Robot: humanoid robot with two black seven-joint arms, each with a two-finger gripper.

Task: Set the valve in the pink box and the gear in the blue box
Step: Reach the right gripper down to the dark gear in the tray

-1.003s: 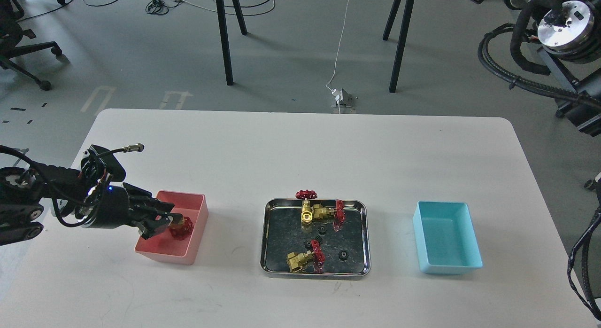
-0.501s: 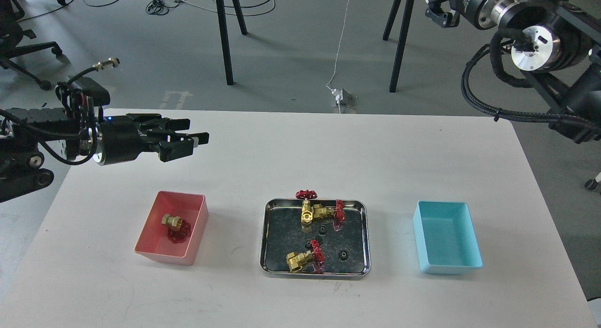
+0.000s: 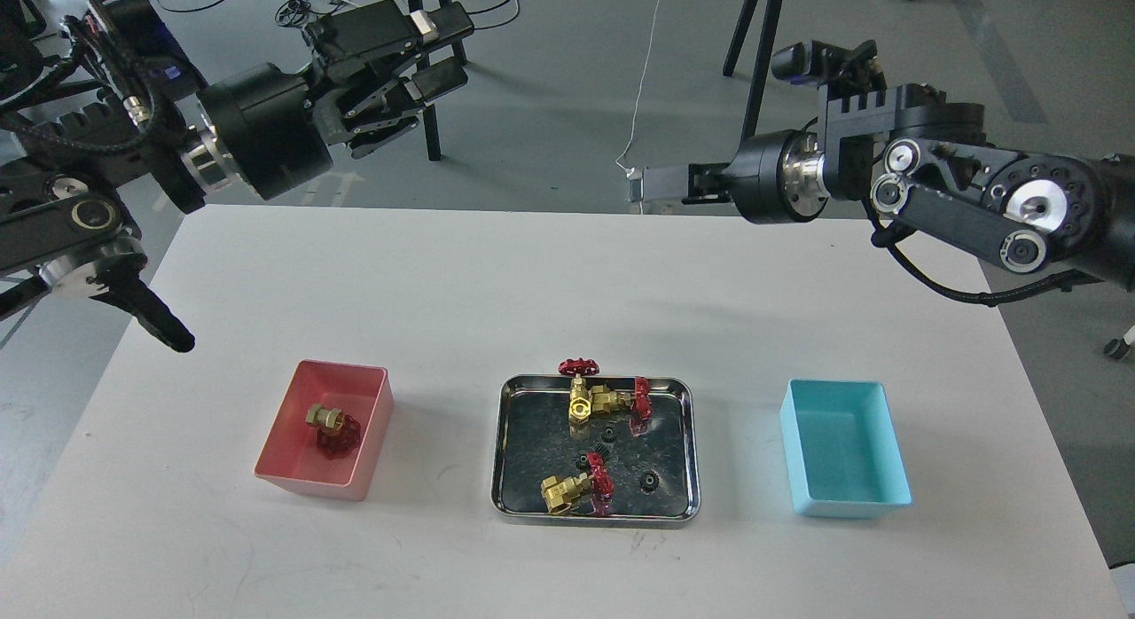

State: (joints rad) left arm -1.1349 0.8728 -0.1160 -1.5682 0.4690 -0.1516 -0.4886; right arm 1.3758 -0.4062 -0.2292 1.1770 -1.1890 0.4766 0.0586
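The left arm's fingers [image 3: 439,47] stand apart with nothing between them, raised high above the far left of the tabletop [image 3: 497,291] and pointing toward the upper right. The right arm's fingers [image 3: 640,184] reach leftward over the far edge of the tabletop, seen nearly edge-on as a slim pale bar, so I cannot tell whether they are apart or together; they carry nothing that shows. Neither pair touches any object. Below the left arm, on the near-left part of the tabletop, the pink box [image 3: 293,473] holds one valve [image 3: 332,427], lying on its side on the box floor with the brass body toward the left and the red handwheel toward the right. In the middle of the tabletop sits a shiny steel tray [image 3: 505,442]. At its far side two more valves [image 3: 592,399] lie touching each other, one with its red handwheel poking over the far rim, the other with its handwheel toward the right. A third valve in the tray [image 3: 575,488] lies near the front edge. Small black gears are scattered on the tray floor: one gear [image 3: 649,482] sits alone toward the front right, and others [image 3: 606,435] lie between the valves. The blue box [image 3: 842,504] stands well to the right of the tray, with a bare floor.
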